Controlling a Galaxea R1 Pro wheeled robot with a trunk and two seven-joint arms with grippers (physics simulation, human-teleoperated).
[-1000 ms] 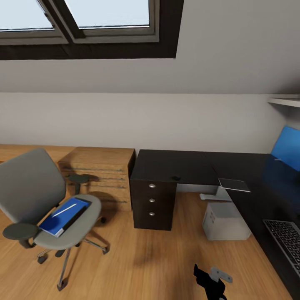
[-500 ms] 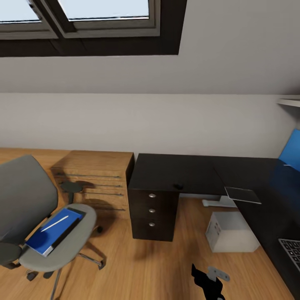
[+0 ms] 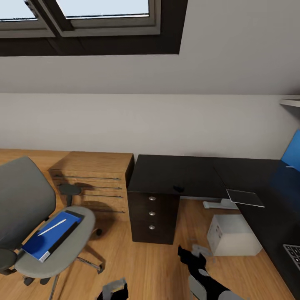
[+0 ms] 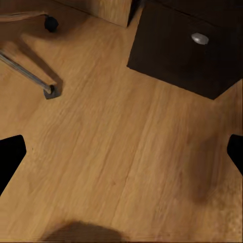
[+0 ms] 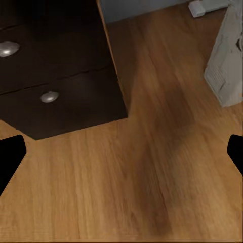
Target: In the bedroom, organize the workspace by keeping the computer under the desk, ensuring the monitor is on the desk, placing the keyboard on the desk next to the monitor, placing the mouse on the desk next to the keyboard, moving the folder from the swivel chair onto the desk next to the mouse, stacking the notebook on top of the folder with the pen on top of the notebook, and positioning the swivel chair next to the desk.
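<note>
1. The left claw (image 4: 121, 157) hangs over bare wooden floor (image 4: 126, 167) with its fingers spread wide and nothing between them; ahead of it are a caster and leg of the swivel chair (image 3: 46, 233) and the dark drawer unit (image 4: 187, 45).
2. The right claw (image 5: 121, 157) is likewise spread apart and empty; ahead of it is the drawer unit and, off to one side, the white computer (image 3: 233, 235), which sits on the floor under the desk (image 3: 183, 173).
3. The folder (image 3: 50, 235) lies flat on the chair seat, well away from both claws and nearer the left one; the blue notebook and the white pen (image 3: 52, 227) appear to lie on top of it, though the layers are hard to tell apart at this range.
4. Handling, as a judgement: the folder looks thin, stiff and light, probably with a smooth cover; the pen is loose and would likely roll off if the stack tips, so it is better moved on its own.
5. Where to hold: pinch the folder at the edge nearest the front of the seat, jaws above and below, and keep it level; the chair can roll on its casters, so push down gently.
6. On the desk beyond the right claw are a small dark mouse (image 3: 178, 188), the blue monitor (image 3: 291, 156) and a corner of the keyboard (image 3: 293, 252).
</note>
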